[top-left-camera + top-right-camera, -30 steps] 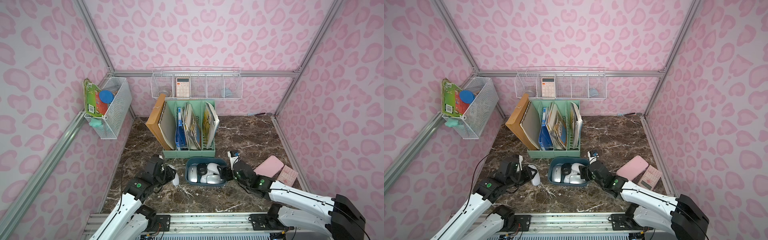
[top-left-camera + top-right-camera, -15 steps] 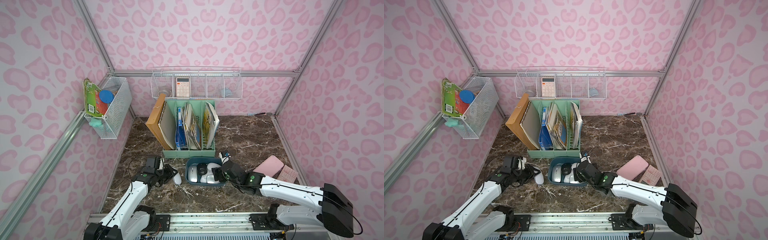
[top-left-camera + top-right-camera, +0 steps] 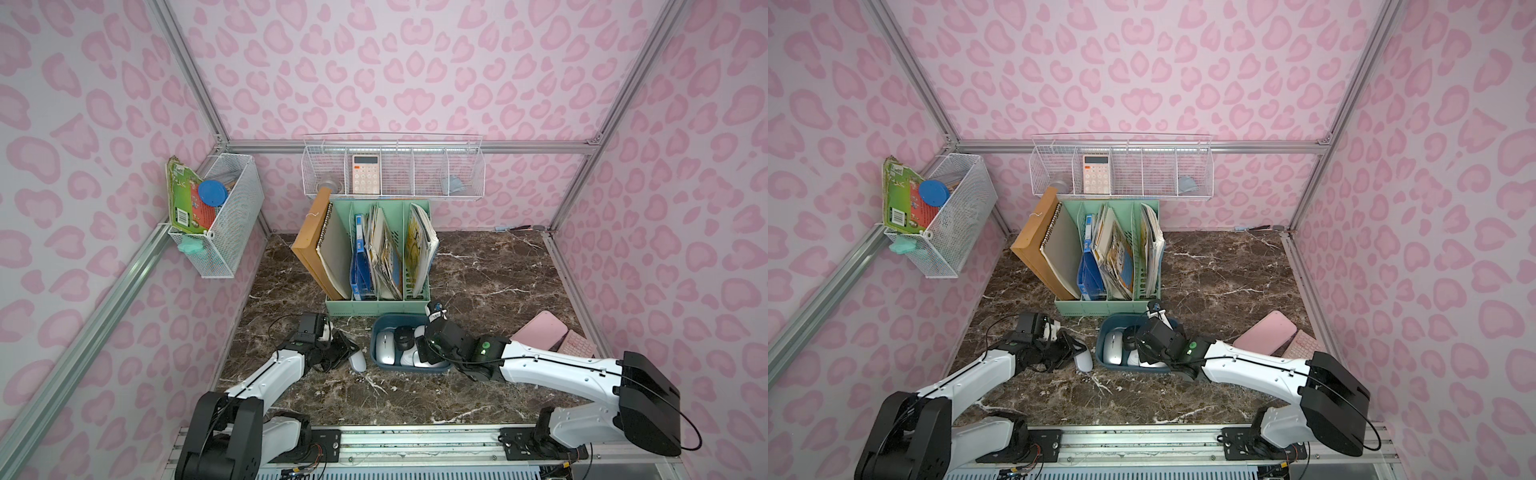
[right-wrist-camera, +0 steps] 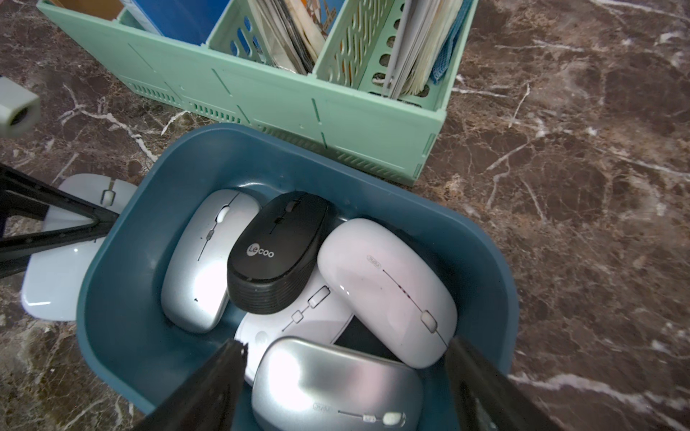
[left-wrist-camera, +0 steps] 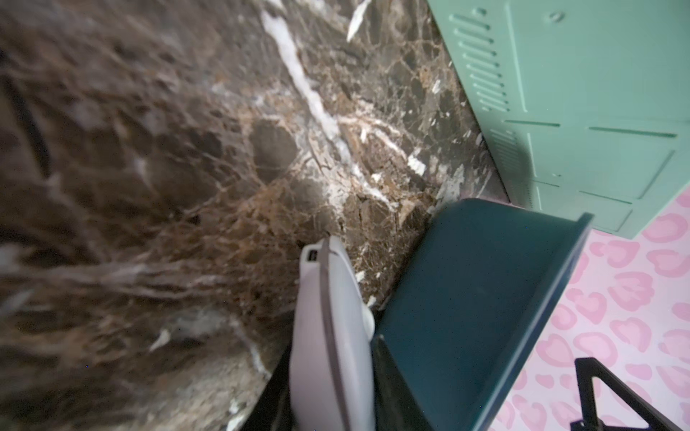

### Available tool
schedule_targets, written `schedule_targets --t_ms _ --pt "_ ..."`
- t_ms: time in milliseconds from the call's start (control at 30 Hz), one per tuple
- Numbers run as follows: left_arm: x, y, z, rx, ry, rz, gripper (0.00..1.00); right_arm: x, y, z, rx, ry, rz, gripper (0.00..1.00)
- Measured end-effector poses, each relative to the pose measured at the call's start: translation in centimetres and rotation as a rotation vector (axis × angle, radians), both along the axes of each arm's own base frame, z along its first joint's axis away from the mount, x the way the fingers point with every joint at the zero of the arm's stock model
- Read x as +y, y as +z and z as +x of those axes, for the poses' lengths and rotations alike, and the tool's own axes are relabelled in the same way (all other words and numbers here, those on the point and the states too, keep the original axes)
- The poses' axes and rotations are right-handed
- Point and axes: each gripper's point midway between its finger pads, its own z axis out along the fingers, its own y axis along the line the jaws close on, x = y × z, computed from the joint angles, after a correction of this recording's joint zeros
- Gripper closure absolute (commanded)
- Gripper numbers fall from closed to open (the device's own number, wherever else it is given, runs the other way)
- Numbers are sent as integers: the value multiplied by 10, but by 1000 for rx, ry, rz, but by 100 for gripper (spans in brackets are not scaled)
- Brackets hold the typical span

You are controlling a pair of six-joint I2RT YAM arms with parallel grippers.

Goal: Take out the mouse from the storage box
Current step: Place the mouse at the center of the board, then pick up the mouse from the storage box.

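Marble top (image 4: pixel 560 224): storage box (image 4: pixel 123 298), 6 mice (image 4: pixel 276 253)

Teal storage box (image 4: pixel 119 298), pale mouse (image 3: pixel 357 361) just beside

Marble tabletop (image 3: pixel 478 266) bears file holder (image 3: pixel 374 309), storage box (image 4: pixel 123 268) and a mouse (image 3: pixel 357 360).

In the storage box (image 4: pixel 123 298), a white mouse (image 4: pixel 291 334) is mostly hidden beneath the black mouse (image 4: pixel 276 253) and a silver mouse (image 4: pixel 336 384), itself cropped by the frame. The pale mouse (image 5: pixel 347 336) outside the box is likewise cropped, perhaps slightly blurred.
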Motion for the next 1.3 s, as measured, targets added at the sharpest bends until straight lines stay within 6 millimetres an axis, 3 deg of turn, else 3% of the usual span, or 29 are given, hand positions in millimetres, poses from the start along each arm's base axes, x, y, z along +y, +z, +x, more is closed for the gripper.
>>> schedule_targets --t_ms 367,767,900,1167,1300 --pt "-4 -5 12 -33 -26 -23 45 7 -11 -2 26 7 -41 13" --pt "28 6 2 -67 60 150 14 20 -11 -2 34 21 -65 13" --pt "43 22 -8 -101 108 218 11 30 -7 -4 28 36 -79 12" --pt "70 76 -23 -312 216 308 5 50 -13 -2 56 37 -142 12" --pt "82 87 -30 -407 260 343 2 58 -21 1 81 29 -183 12"
